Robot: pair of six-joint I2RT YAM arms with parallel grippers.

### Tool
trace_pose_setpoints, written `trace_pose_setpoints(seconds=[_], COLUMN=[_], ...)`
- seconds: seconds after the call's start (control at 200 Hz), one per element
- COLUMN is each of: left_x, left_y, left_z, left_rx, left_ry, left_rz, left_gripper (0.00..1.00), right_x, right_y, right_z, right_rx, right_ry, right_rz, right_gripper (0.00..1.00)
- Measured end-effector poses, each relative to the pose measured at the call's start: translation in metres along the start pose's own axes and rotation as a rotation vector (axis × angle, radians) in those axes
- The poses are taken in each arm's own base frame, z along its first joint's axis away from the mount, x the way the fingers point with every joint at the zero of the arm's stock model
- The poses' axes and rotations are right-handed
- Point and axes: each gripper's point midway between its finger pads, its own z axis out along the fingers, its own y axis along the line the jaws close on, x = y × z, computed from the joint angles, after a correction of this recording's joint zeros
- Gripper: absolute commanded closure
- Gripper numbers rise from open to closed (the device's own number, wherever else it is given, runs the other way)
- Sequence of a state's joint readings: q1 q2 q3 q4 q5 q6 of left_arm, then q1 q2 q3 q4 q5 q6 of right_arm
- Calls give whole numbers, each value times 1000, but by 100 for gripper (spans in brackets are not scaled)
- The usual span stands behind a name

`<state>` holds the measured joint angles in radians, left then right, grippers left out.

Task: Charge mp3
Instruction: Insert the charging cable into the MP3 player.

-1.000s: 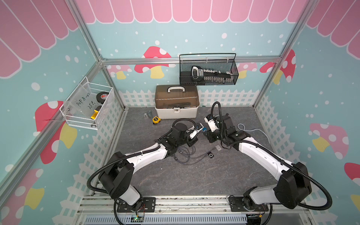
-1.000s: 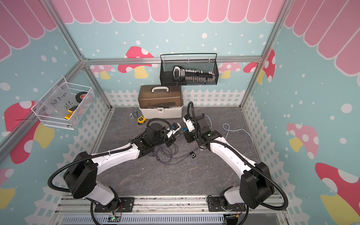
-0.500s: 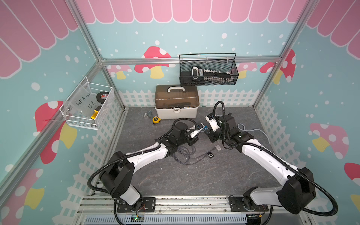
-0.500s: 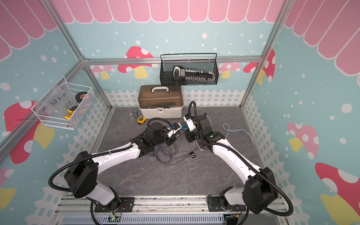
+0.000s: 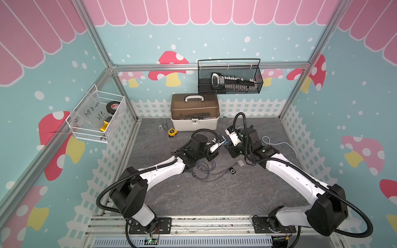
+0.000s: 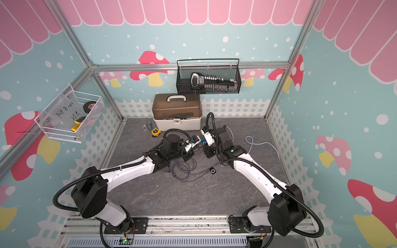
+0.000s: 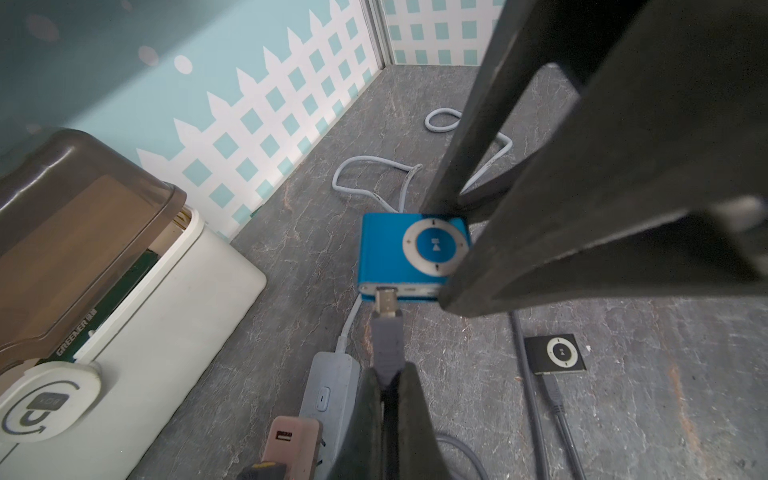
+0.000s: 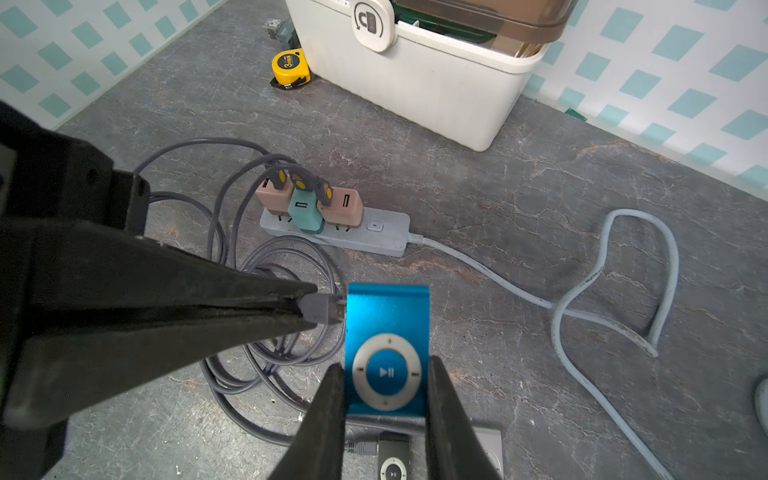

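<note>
Jaws: left on plug (image 7: 386, 330), right on mp3 (image 8: 386, 316).

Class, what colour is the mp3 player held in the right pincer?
Bright blue mp3 player, pale grey control ring; clearest in right wrist view.

Both top views look steeply down from high at the front, far from the toolbox (image 5: 194, 113) at the back, sharing the whole floor (image 5: 214, 193). The wrist cameras sit low and close just before the toolbox, facing each other across the blue mp3 player (image 7: 411, 255), which both show.
</note>
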<state>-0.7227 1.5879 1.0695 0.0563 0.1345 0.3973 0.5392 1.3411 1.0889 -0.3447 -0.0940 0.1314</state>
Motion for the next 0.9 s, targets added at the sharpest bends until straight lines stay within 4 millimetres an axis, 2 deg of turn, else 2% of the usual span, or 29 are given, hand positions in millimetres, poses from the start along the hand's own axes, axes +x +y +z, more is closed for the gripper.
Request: trace_pose_setpoints(seconds=[0.9], left_x=[7], left_y=[-1], left_z=[-5], left_rx=[20], left_ry=[97], left_rz=[-12], left_gripper=[100], right_x=[17], right_y=[1], right_z=[21], right_rx=[13], right_ry=[70], right_rz=[27], right_gripper=[92])
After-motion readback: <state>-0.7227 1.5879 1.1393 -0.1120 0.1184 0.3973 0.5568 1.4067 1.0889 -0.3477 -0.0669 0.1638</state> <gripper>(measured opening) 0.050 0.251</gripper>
